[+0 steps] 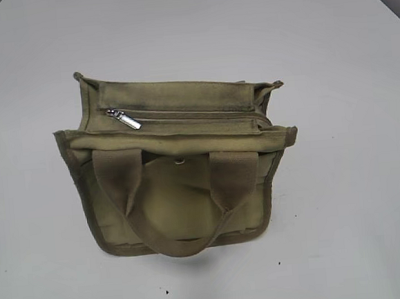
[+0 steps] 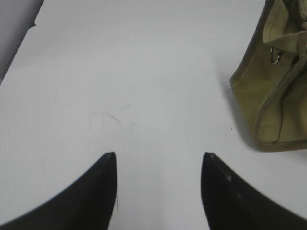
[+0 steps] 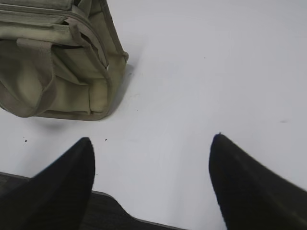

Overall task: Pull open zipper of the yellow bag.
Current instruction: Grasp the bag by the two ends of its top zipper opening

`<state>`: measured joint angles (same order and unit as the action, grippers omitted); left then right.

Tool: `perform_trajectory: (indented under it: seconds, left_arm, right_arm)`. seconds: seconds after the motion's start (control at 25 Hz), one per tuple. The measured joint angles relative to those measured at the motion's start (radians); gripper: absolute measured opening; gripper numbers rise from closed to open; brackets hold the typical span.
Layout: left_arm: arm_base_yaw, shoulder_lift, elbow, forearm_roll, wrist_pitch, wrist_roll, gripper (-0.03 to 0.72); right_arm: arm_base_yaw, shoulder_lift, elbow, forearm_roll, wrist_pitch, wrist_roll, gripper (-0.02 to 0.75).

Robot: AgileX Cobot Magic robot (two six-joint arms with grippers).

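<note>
Bag of olive-yellow canvas (image 1: 182,185) stands mid-counter (image 1: 356,199) with its zipper (image 1: 190,113) closed and silver pull tab (image 1: 124,119) at the left end, while left tool (image 2: 158,165) and right tool (image 3: 152,148) hover released, both apart from it.

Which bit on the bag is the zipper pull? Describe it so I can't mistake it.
On the white table lies the olive-yellow canvas tote bag. Along its top runs the khaki zipper; at its left end lies the elongated shiny silver pull tab, unlike the small round silver stud lower down.
</note>
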<state>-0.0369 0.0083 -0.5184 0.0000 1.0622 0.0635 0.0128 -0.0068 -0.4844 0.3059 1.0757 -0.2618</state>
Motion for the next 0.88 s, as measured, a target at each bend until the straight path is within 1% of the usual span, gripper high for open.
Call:
perform_trajectory:
  seconds: [0.08,0.16,0.36,0.44,0.6,0.76,0.88]
  left_arm:
    - [-0.001,0.024,-0.009,-0.007,-0.011,0.0,0.433]
    - [-0.001,0.065,-0.039,-0.027,-0.058,0.0,0.433]
    - [-0.001,0.266,-0.124,-0.155,-0.233,0.0,0.433]
    - [-0.001,0.394,-0.163,-0.238,-0.27,0.02,0.433]
    - [-0.001,0.666,-0.277,-0.421,-0.259,0.122,0.433]
    - [-0.001,0.946,-0.404,-0.608,-0.172,0.22,0.433]
    - [-0.001,1.09,-0.467,-0.709,-0.12,0.252,0.433]
  right_arm:
    - [0.0,0.004,0.0,0.014,-0.006,0.0,0.575]
    - [0.0,0.03,-0.002,0.024,-0.026,0.0,0.575]
    - [0.0,0.175,-0.006,0.033,-0.176,0.0,0.575]
    - [0.018,0.239,-0.007,0.042,-0.236,0.0,0.575]
    - [0.086,0.389,-0.042,0.067,-0.343,-0.011,0.575]
    - [0.154,0.608,-0.117,0.073,-0.362,-0.11,0.575]
    - [0.203,0.77,-0.19,0.074,-0.364,-0.208,0.575]
